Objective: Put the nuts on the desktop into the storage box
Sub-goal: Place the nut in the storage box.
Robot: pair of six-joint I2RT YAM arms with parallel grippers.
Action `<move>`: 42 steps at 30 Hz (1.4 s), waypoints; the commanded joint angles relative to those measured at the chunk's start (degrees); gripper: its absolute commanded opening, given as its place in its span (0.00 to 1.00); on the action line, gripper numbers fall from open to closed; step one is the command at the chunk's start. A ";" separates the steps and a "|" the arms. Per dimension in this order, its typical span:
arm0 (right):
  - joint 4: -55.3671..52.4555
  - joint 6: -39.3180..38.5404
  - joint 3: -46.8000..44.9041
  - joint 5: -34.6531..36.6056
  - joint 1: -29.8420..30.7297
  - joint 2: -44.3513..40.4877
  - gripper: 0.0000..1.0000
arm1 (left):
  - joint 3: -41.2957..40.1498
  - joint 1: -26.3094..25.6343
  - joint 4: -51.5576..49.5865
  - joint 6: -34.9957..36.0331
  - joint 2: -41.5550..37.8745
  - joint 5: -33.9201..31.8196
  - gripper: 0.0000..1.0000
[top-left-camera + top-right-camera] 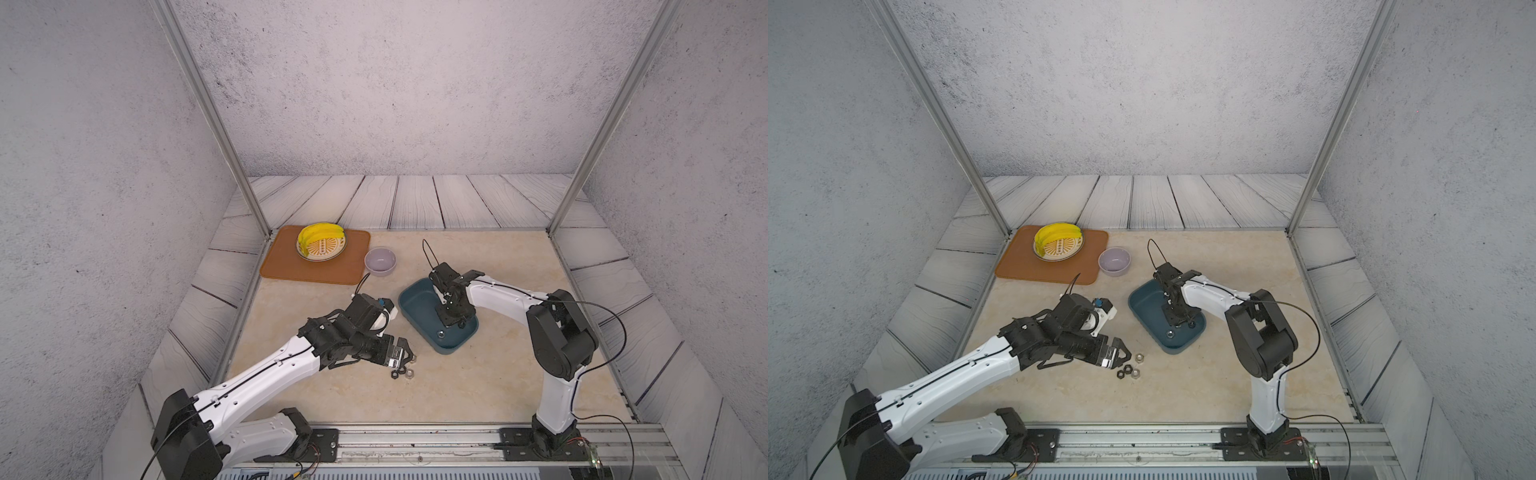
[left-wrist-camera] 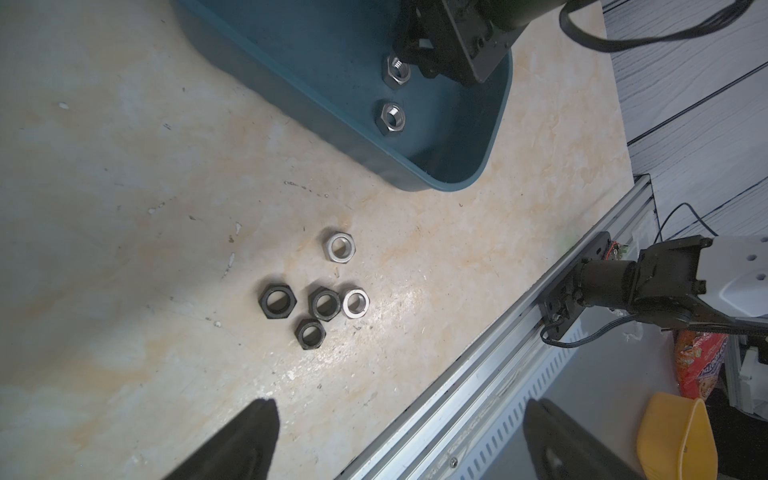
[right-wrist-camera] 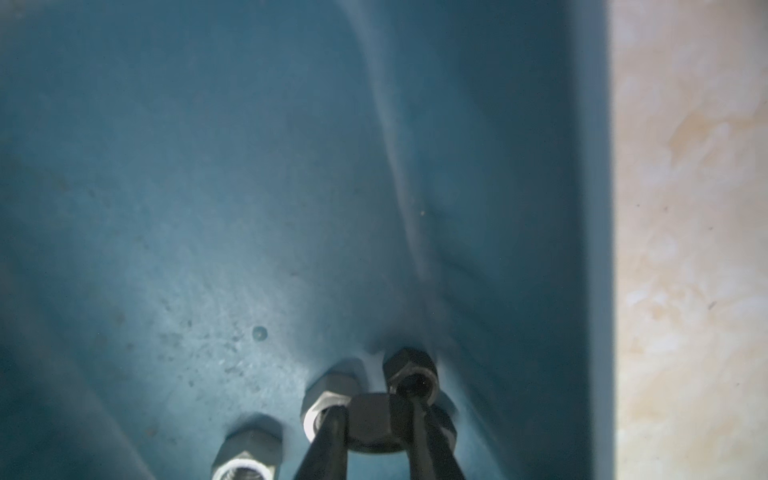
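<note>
Soft even light — blurry close-up foreground

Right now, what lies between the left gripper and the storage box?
Five nuts on the desktop, three black and two silver, clearest in the left wrist view.

Nuts (image 2: 324, 303) on desktop (image 2: 124, 208), beside storage box (image 2: 332, 41)

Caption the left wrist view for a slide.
Open left gripper faces five loose nuts on the desktop beside the storage box.
</note>
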 commanded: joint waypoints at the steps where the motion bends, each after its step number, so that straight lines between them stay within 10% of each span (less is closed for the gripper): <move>1: 0.51 0.22 1.91 2.17 0.04 0.92 0.15 | -0.58 0.36 0.01 0.99 -0.05 0.59 0.98; 42: -2.87 1.20 1.08 -1.63 0.13 -8.07 0.42 | -2.91 0.37 -0.21 0.11 -2.76 -0.72 0.99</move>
